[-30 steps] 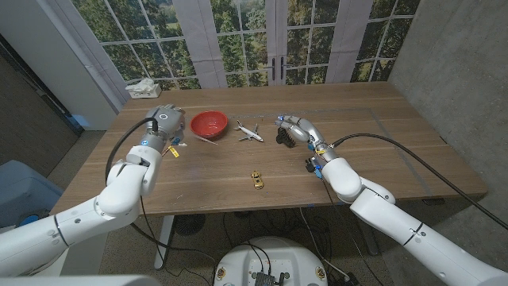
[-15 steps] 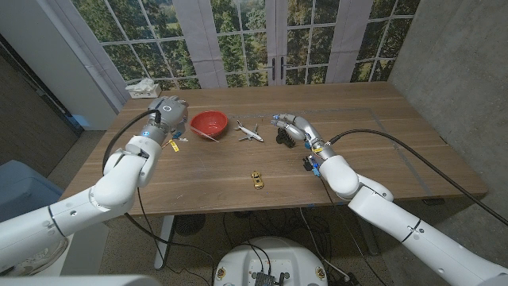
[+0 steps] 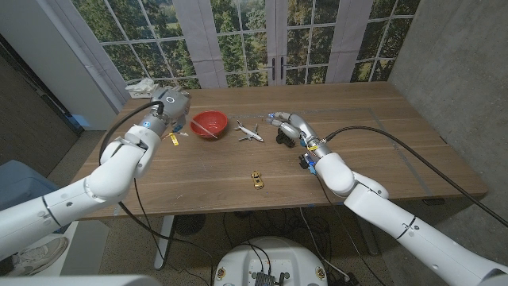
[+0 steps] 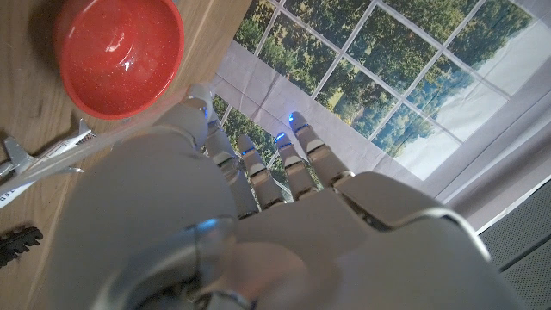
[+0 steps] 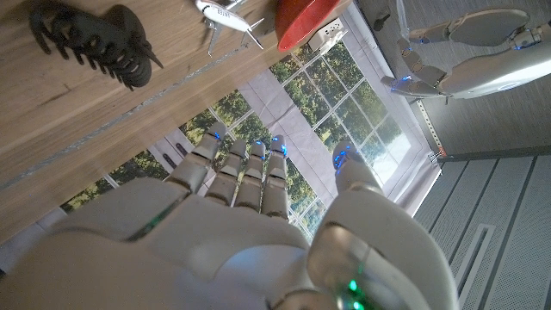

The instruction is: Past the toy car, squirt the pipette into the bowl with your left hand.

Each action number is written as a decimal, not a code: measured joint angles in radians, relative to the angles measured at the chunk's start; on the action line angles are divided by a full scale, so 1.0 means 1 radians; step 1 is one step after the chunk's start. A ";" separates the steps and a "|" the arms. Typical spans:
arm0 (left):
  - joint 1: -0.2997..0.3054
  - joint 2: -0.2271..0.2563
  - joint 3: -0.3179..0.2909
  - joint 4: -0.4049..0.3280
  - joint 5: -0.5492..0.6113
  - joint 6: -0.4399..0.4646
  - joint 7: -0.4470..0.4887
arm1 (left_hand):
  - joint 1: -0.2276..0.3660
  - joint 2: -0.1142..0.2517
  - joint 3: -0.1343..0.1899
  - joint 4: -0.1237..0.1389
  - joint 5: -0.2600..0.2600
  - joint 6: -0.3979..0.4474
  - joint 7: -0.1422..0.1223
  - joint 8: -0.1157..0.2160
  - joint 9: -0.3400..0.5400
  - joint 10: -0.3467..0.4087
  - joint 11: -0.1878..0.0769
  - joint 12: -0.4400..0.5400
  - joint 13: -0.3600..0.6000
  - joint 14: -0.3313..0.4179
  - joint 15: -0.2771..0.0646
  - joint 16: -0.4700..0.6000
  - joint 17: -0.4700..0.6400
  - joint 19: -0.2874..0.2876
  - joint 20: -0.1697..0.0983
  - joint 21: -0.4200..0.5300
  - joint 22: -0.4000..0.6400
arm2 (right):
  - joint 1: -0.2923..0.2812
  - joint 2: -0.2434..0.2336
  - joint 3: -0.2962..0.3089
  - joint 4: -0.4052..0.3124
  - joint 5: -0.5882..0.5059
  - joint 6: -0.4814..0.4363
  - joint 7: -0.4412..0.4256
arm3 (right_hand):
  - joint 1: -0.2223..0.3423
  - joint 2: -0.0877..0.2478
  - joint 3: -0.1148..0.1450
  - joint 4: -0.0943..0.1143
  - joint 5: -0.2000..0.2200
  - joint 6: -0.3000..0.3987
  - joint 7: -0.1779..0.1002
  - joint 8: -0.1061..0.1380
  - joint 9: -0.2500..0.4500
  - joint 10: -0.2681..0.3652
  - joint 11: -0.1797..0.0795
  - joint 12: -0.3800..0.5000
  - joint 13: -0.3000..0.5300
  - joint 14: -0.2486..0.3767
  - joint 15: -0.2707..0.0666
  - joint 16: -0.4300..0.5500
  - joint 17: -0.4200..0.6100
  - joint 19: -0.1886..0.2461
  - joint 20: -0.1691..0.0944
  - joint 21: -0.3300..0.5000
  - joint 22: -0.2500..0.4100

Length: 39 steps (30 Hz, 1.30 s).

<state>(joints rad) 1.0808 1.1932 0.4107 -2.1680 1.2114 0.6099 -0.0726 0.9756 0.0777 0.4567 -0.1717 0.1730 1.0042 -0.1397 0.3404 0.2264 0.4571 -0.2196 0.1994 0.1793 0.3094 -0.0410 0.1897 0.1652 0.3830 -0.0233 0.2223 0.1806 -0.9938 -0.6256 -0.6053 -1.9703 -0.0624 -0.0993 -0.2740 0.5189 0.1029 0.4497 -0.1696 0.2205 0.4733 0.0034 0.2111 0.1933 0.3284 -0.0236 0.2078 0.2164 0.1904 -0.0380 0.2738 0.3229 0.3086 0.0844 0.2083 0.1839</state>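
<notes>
My left hand (image 3: 170, 107) hovers above the table just left of the red bowl (image 3: 209, 125). A thin clear pipette reaches from this hand over the bowl, apparently pinched in its fingers. The grip itself is hidden behind the hand. In the left wrist view the bowl (image 4: 116, 52) lies beyond my fingertips (image 4: 293, 129). The small yellow toy car (image 3: 255, 179) sits at the table's middle, nearer to me than the bowl. My right hand (image 3: 292, 127) is open, fingers extended beside a black hair clip (image 3: 282, 137).
A white toy airplane (image 3: 250, 133) lies between the bowl and the hair clip. A pale crumpled object (image 3: 143, 86) sits at the far left corner. The right wrist view shows the clip (image 5: 95, 43) and the airplane (image 5: 228, 17) on the wood.
My left hand has risen and moved farther up the table toward the bowl's left side, and the pipette has moved with it. My right hand has crept slightly toward the clip.
</notes>
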 measured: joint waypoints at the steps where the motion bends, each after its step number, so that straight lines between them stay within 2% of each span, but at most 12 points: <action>1: -0.002 -0.001 -0.002 0.001 0.007 -0.008 -0.002 | 0.000 0.000 0.000 0.000 0.000 0.000 0.000 0.000 0.001 0.000 0.000 0.000 0.000 0.000 0.000 0.000 0.000 0.000 0.000 0.000 0.002 | 0.001 0.000 -0.001 0.000 0.000 -0.002 0.001 | 0.000 0.000 0.000 0.000 0.000 0.000 0.000 0.000 0.000 0.000 0.000 0.000 0.002 -0.001 -0.001 0.000 0.000 0.000 0.000 0.000 0.000; 4: -0.011 -0.003 -0.009 0.006 0.023 -0.030 -0.008 | 0.000 0.000 -0.007 -0.001 0.001 0.000 0.000 0.000 0.002 0.004 0.004 0.000 0.000 0.000 0.000 0.000 0.000 0.000 0.000 0.000 0.004 | 0.008 0.004 -0.006 -0.003 0.000 -0.013 0.008 | 0.000 0.000 -0.004 0.004 0.000 0.000 0.000 0.000 0.000 0.000 0.000 0.000 0.005 -0.003 -0.003 0.000 0.000 0.000 0.000 0.000 0.000; 6: -0.017 -0.006 -0.012 0.009 0.035 -0.047 -0.011 | 0.000 0.000 -0.008 0.000 0.005 0.000 0.000 0.000 0.002 0.004 0.004 0.000 0.000 0.000 0.000 0.000 0.000 0.000 0.000 0.000 0.004 | 0.014 0.006 -0.010 -0.005 0.000 -0.025 0.012 | 0.013 -0.013 -0.004 0.004 0.000 0.000 0.000 0.000 0.000 0.000 0.000 0.000 0.005 -0.007 0.001 0.000 0.000 0.000 0.000 0.000 0.000; 23: -0.080 -0.025 -0.035 0.036 0.096 -0.157 -0.029 | 0.000 0.000 -0.012 0.004 0.005 0.007 -0.007 -0.003 0.001 0.009 -0.002 0.000 0.000 0.000 0.000 0.000 0.000 0.004 -0.004 0.000 0.004 | 0.059 0.023 -0.036 -0.017 0.004 -0.098 0.037 | 0.013 -0.013 -0.011 0.011 -0.008 0.000 0.000 0.000 0.000 0.009 -0.002 0.008 0.009 -0.006 0.000 0.004 0.005 0.000 0.000 0.000 0.000; 33: -0.110 -0.030 -0.041 0.041 0.113 -0.217 -0.041 | 0.000 0.000 -0.016 0.000 0.005 0.007 -0.007 0.000 0.000 0.013 0.002 0.000 0.000 0.000 0.000 0.000 0.000 0.007 -0.007 0.000 0.003 | 0.089 0.041 -0.055 -0.001 0.017 -0.102 0.050 | 0.013 -0.013 -0.015 0.007 -0.008 0.014 0.007 0.000 0.000 0.013 -0.005 0.008 0.014 -0.006 0.000 0.004 0.009 0.000 0.000 0.000 0.000; 39: -0.128 -0.031 -0.044 0.042 0.122 -0.251 -0.047 | 0.000 0.000 -0.021 0.004 0.005 0.007 -0.007 0.003 -0.002 0.013 0.002 0.000 0.000 0.000 0.000 0.000 0.005 0.007 -0.007 0.000 0.003 | 0.107 0.059 -0.067 0.019 0.026 -0.092 0.055 | 0.022 -0.004 -0.015 0.007 -0.008 0.020 0.002 0.000 0.000 0.013 -0.005 0.008 0.014 -0.006 0.000 0.004 0.014 0.000 0.000 0.000 0.000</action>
<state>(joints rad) 0.9533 1.1627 0.3667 -2.1265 1.3329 0.3586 -0.1197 0.9755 0.0775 0.4361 -0.1676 0.1776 1.0111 -0.1466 0.3438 0.2248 0.4697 -0.2179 0.1996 0.1792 0.3093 -0.0411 0.1897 0.1702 0.3901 -0.0305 0.2223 0.1840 -0.8863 -0.5667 -0.6719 -1.9511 -0.0368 -0.1915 -0.2192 0.5413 0.0991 0.4346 -0.1628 0.2128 0.4931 0.0050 0.2110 0.1930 0.3414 -0.0287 0.2157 0.2304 0.1842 -0.0376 0.2778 0.3367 0.3086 0.0841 0.2082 0.1838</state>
